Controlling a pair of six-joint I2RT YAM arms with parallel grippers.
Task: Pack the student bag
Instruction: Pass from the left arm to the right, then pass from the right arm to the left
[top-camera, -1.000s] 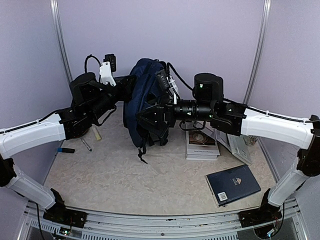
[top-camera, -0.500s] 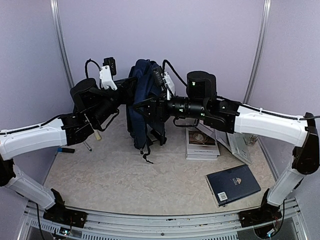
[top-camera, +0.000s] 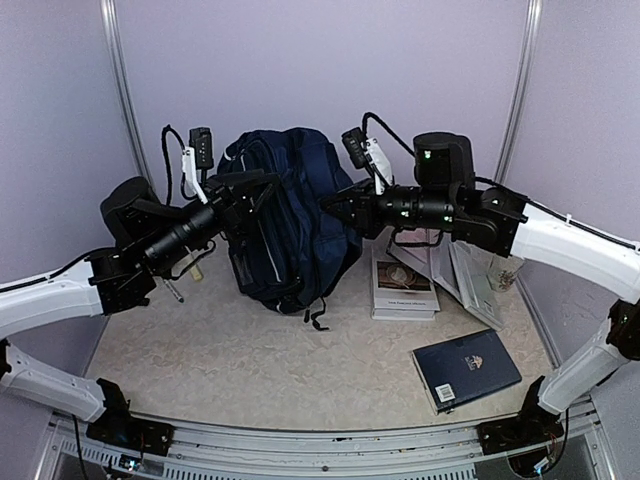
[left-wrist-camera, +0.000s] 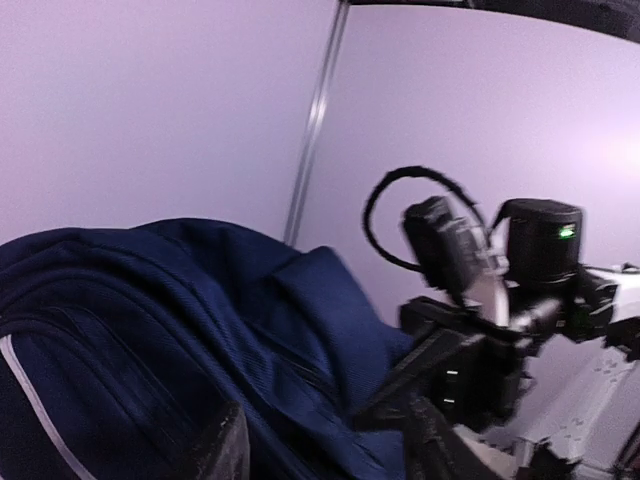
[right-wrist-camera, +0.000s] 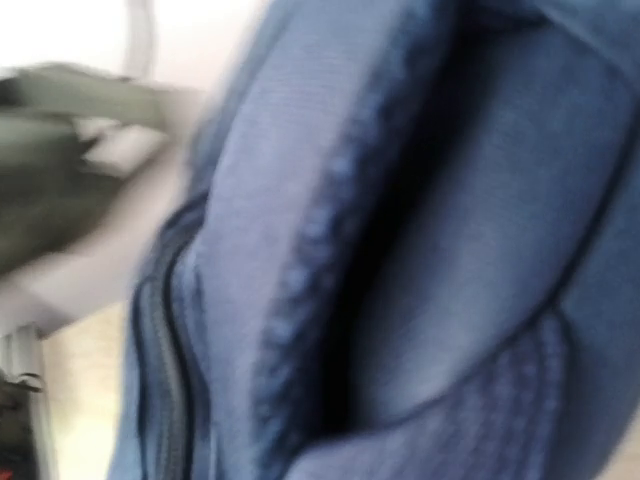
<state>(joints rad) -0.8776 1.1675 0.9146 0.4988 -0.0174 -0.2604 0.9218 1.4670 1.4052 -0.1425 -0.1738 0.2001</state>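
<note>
Nearby, books (top-camera: 404, 285) beside student bag (top-camera: 295, 220)

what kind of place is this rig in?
Looks like a lab robot cell, not a real room: plain lilac wall panels with metal poles, arms bolted to a rail at the table edge, and staged props, the student bag and a few books.
</note>
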